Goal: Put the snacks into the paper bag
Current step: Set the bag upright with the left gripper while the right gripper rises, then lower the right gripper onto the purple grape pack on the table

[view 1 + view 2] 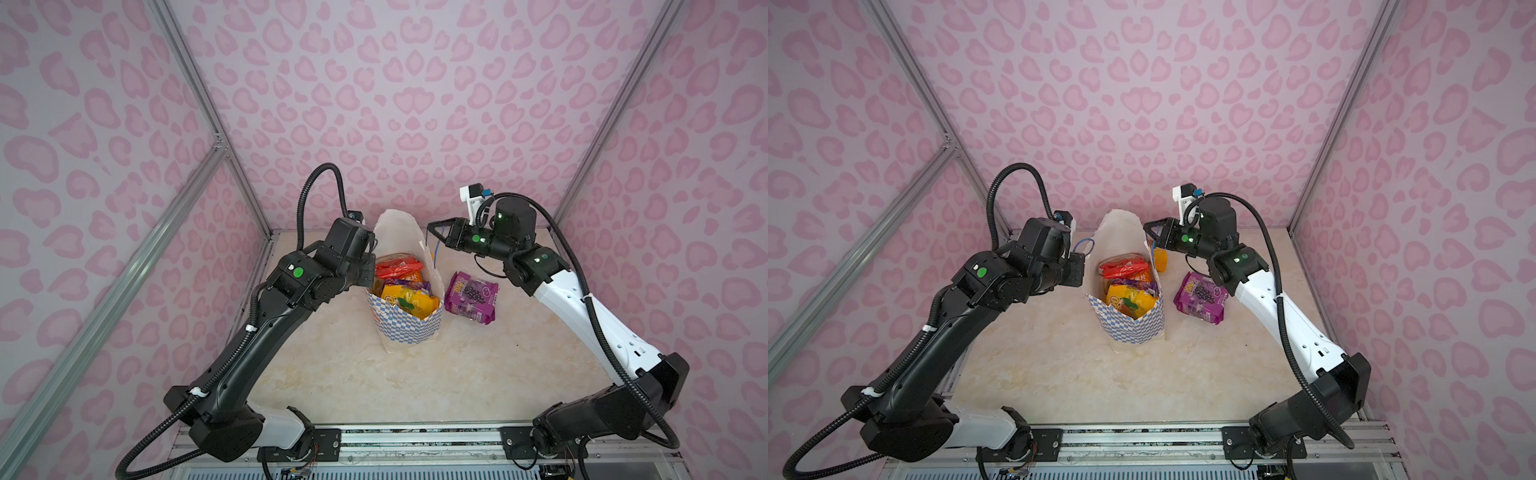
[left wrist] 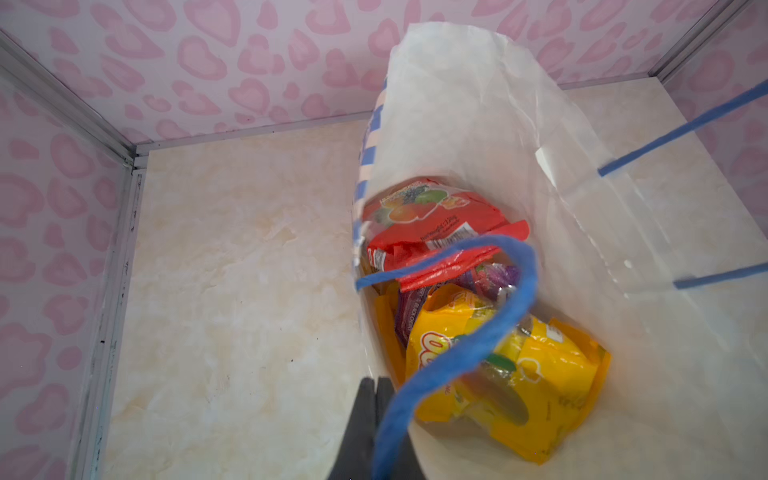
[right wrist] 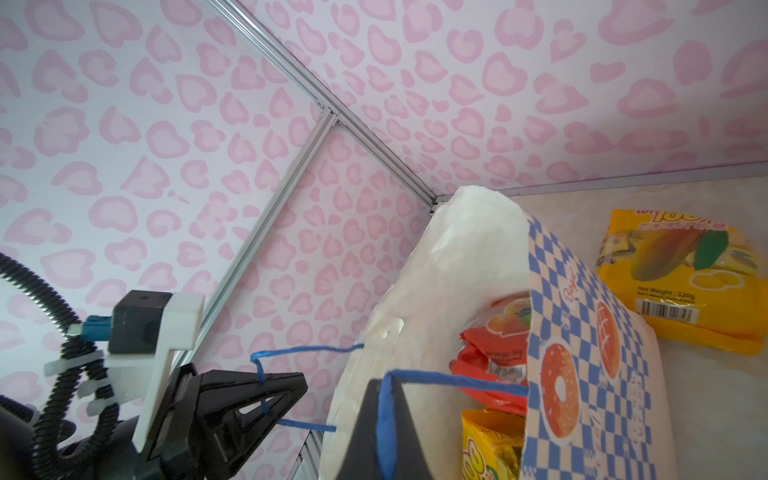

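Note:
The paper bag (image 1: 409, 332) (image 1: 1129, 330) stands upright mid-table, its mouth held wide. Inside it lie a red fruit-print pouch (image 1: 397, 268) (image 2: 436, 224), a yellow pouch (image 1: 409, 301) (image 2: 540, 374) and a purple one under them. My left gripper (image 2: 376, 380) (image 3: 305, 378) is shut on the bag's left blue cord handle (image 2: 515, 299). Across the mouth, my right gripper (image 3: 384, 380) (image 1: 432, 227) is shut on the right handle (image 3: 453, 380). A purple grape snack (image 1: 471, 297) (image 1: 1202, 297) lies flat on the table right of the bag. A yellow mango snack (image 3: 681, 274) (image 1: 1160, 259) lies behind the bag.
The marble tabletop (image 1: 415, 386) is boxed in by pink heart-print walls with aluminium frame posts (image 1: 208, 124). Both arm bases sit on the front rail (image 1: 415, 440). The right arm's forearm (image 1: 582, 316) passes just right of the purple snack.

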{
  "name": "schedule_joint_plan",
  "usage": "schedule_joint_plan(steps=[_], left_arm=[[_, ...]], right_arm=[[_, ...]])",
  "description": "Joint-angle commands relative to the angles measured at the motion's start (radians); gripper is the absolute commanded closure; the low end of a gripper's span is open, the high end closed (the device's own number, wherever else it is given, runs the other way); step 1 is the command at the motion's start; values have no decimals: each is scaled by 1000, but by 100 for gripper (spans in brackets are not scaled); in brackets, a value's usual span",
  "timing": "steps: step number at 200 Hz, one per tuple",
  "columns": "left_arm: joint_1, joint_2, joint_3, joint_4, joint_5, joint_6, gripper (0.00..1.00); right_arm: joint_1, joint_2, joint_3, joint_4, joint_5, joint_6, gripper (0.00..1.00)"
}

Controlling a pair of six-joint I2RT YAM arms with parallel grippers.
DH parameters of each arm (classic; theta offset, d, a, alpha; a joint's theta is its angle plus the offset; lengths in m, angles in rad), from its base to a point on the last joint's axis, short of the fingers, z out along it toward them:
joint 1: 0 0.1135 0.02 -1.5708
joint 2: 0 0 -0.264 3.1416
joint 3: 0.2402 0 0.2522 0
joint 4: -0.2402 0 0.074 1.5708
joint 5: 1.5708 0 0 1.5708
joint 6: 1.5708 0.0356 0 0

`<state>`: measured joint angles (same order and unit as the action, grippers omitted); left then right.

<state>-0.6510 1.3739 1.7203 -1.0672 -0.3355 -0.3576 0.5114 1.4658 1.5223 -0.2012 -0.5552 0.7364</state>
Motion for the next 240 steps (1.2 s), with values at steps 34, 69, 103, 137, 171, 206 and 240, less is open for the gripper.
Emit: schedule_joint_plan(steps=[34, 69, 103, 137, 171, 206, 240], left_arm=[[67, -42, -49, 77, 44, 11, 97], [138, -102, -55, 85, 39, 19, 97], [160, -128, -125, 88, 66, -3, 97], [174, -147, -179, 112, 93, -18, 97], [174, -179, -186, 137, 136, -24, 97], [174, -190, -175, 137, 189, -20, 97], [174, -205, -206, 156, 197, -23, 97]], right_arm=[[37, 10, -28, 51, 72, -26, 100], [89, 3, -19, 30, 143, -48, 100], [145, -11, -87, 52, 202, -54, 100], [148, -48, -93, -61, 373, -135, 44], [85, -143, -67, -232, 558, -242, 12], [-161, -253, -240, -300, 652, -241, 2], [-416, -229, -553, -169, 462, -110, 2]])
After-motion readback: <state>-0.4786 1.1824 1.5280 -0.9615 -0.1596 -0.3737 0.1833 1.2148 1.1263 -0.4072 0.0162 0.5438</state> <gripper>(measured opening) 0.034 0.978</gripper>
